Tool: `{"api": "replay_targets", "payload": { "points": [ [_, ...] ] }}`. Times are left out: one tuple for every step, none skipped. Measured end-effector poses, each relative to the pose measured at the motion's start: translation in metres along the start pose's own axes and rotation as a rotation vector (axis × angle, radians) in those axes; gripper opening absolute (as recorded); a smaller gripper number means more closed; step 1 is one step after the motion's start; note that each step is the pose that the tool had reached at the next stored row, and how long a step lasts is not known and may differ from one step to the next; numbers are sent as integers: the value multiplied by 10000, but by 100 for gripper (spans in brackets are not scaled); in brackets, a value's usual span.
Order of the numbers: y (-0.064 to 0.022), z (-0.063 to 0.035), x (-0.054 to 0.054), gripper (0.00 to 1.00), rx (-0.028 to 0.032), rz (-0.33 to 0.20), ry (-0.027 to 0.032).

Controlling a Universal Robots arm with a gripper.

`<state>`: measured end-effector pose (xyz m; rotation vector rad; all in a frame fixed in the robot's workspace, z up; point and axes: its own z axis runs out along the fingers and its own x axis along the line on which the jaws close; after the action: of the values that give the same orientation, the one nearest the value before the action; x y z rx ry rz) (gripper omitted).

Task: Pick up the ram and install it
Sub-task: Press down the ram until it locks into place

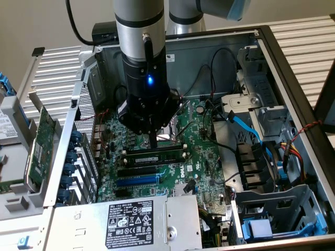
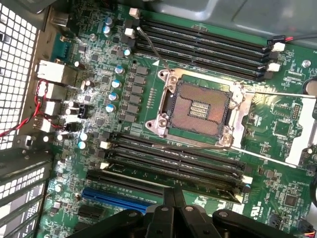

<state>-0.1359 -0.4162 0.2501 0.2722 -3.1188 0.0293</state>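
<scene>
The ram (image 1: 157,156), a long thin green stick with black chips and a white label, stands on edge in a black memory slot on the motherboard (image 1: 204,157), just beside the CPU socket (image 2: 198,106). My gripper (image 1: 152,141) hangs straight down over the stick's middle. Its fingers are shut together, with their tips at the ram's top edge; whether they touch it I cannot tell. In the wrist view the shut fingers (image 2: 168,201) sit by the near bank of slots, where the ram (image 2: 213,184) shows as a thin line.
The open PC case (image 1: 272,57) walls in the board. A power supply (image 1: 136,222) fills the front and a drive cage (image 1: 272,209) the exterior view's right. Loose cables (image 1: 246,125) cross there. A green expansion card (image 1: 39,146) lies outside the case on the exterior view's left.
</scene>
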Motion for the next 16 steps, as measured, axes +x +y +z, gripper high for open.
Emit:
{"api": "replay_targets", "payload": {
  "points": [
    [0, 0, 0, 11, 4, 113, 3],
    [0, 0, 0, 11, 7, 228, 6],
    [0, 0, 0, 11, 11, 342, 9],
    [0, 0, 0, 11, 17, 454, 13],
    [0, 0, 0, 11, 23, 564, 16],
    [0, 0, -1, 11, 30, 672, 19],
    [0, 0, 0, 11, 38, 781, 23],
    [0, 0, 0, 11, 47, 899, 26],
    [0, 0, 0, 11, 56, 1004, 30],
    [0, 0, 0, 11, 66, 1106, 33],
    [0, 0, 0, 11, 80, 1176, 36],
    [0, 0, 0, 11, 102, 1192, 39],
    [0, 0, 0, 11, 103, 1192, 40],
    [0, 0, 0, 11, 103, 1193, 40],
    [0, 0, 0, 11, 103, 1193, 39],
    [0, 0, 0, 11, 103, 1192, 40]
  ]
}}
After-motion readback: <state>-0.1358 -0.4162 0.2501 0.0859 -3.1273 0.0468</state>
